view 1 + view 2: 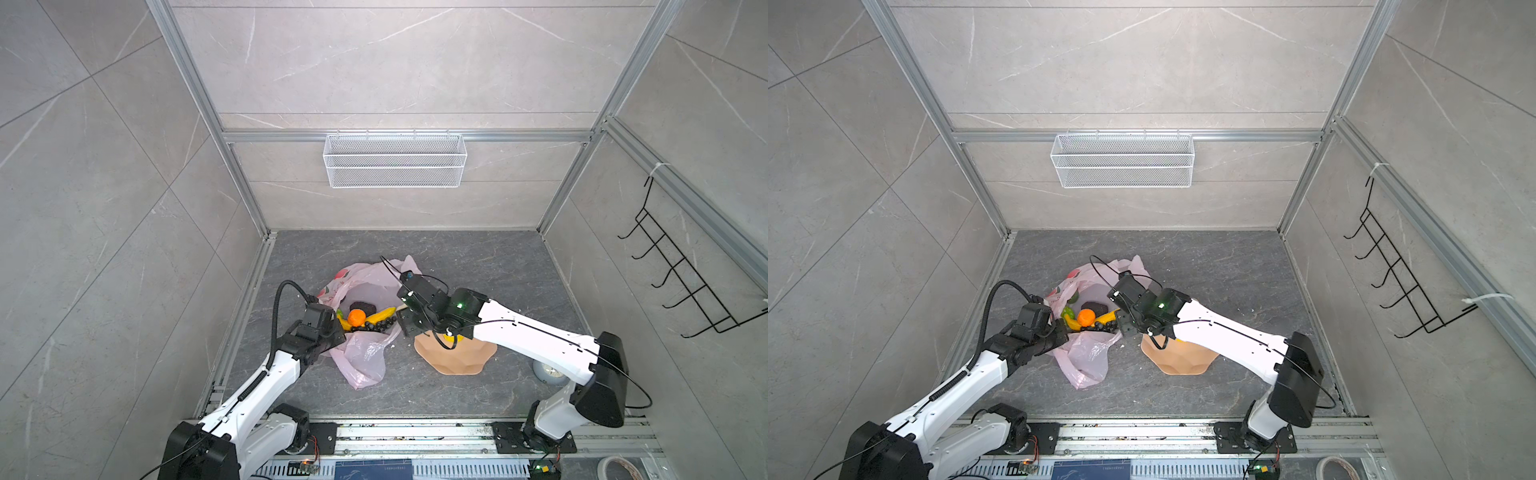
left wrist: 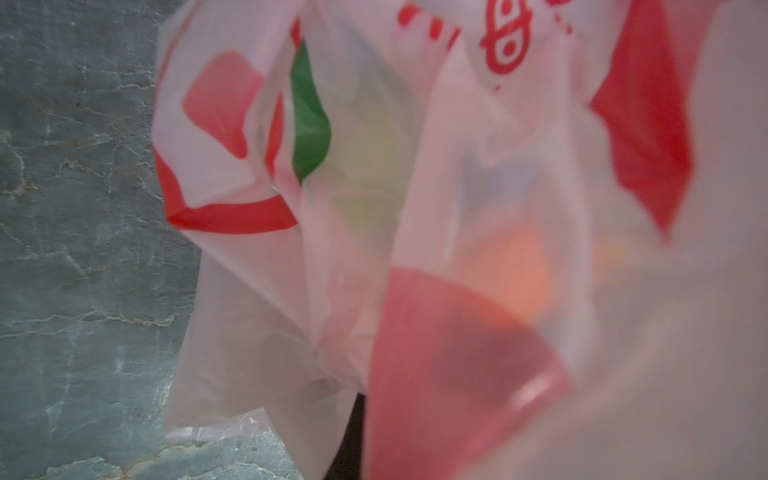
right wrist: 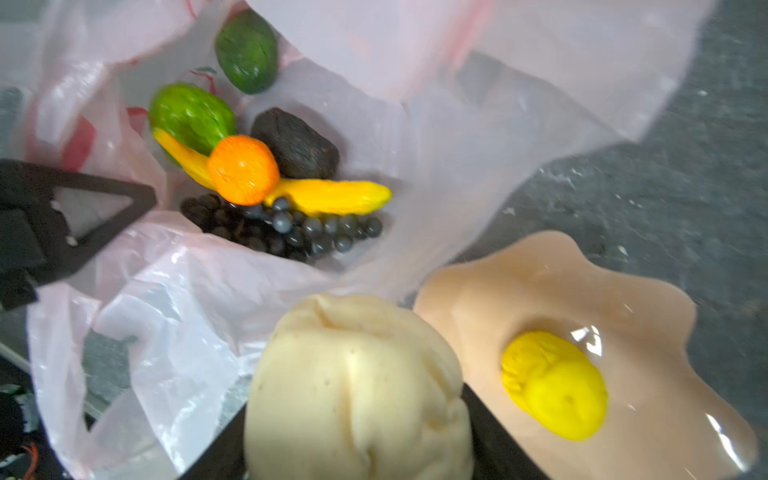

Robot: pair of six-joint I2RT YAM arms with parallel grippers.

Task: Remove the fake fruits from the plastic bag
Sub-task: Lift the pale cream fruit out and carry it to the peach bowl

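The pale pink plastic bag (image 1: 363, 361) (image 1: 1088, 357) lies open on the floor. Inside it are an orange (image 3: 243, 168), a banana (image 3: 332, 195), a dark grape bunch (image 3: 282, 230), a dark oval piece (image 3: 297, 143) and two green fruits (image 3: 191, 116). My left gripper (image 1: 337, 328) (image 1: 1061, 332) is shut on the bag's near rim, and the bag (image 2: 249, 291) fills the left wrist view. My right gripper (image 3: 357, 415) (image 1: 405, 324) is shut on a cream lumpy piece (image 3: 357, 390), between the bag's mouth and the plate.
A peach scalloped plate (image 3: 623, 291) (image 1: 457, 357) to the right of the bag holds a yellow fruit (image 3: 555, 384). A grey round object (image 1: 548, 372) sits under the right arm. A wire basket (image 1: 395, 160) hangs on the back wall and a black hook rack (image 1: 681, 274) on the right wall.
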